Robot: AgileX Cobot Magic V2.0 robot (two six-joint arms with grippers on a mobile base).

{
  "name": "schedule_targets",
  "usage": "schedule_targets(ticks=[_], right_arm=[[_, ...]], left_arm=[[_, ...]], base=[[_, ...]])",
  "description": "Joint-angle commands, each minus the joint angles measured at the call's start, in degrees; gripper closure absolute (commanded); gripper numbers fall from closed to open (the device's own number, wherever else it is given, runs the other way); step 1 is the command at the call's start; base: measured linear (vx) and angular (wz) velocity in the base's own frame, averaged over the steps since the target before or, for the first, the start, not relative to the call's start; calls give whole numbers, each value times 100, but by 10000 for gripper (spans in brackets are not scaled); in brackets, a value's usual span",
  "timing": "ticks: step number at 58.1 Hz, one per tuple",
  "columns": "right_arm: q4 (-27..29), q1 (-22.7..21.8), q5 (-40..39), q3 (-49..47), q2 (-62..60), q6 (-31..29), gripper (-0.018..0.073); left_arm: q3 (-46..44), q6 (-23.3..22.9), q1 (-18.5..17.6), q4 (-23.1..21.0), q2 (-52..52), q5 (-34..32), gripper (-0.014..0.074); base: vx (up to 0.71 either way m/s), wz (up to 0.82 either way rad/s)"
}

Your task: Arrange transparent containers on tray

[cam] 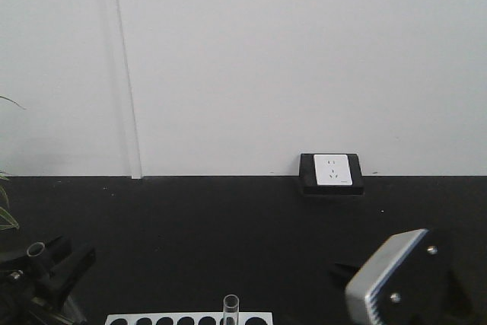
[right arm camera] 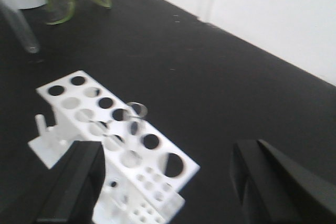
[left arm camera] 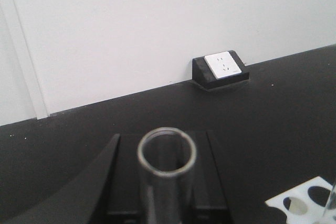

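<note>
Test tube (left arm camera: 166, 184) in left claw (left arm camera: 164, 142), right claw (right arm camera: 168, 153) spread wide

A: What is the test tube (left arm camera: 166, 153) like?
B: Clear glass, smooth, glossy at the rim.
A: And the counter (left arm camera: 273, 129)?
B: Matt black, faintly speckled. The rack (right arm camera: 47, 148) looks like smooth white plastic, and so does the socket (left arm camera: 223, 65) face.

Lighting is even and diffuse in all three of my views, and shadows are soft. The plain white wall (cam: 304, 51) reads bright. The matte black tabletop (cam: 228, 226) reads dark and nearly featureless.

Left wrist view: the slim clear glass test tube (left arm camera: 165, 192) is close to the lens and out of focus. The white socket plate (left arm camera: 223, 64) behind it is sharper.

Right wrist view: blurred throughout, and the white rack with round holes (right arm camera: 113, 129) has smeared edges.
</note>
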Motion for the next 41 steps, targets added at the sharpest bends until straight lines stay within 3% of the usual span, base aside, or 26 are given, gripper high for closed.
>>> schedule_targets(ticks=[1,7,21,41], right_arm=[[51,327,-983,-186,321,55,-2],[56,535,-1551,-102,811,81,-2],[93,634,-4164,588,1786,536,-2],[-114,634,-4555,259,2901,871,-2]], left_arm=[[-199,33,-25,-64,-81,-408,540],[-199,33,-25,-64,-81,-504,540],[-199,6,-25,-64,-87,-569,540],[-199,-26,-25,-64,-87,-569,540]], base=[[0,0],[0,0],[0,0],[0,0]])
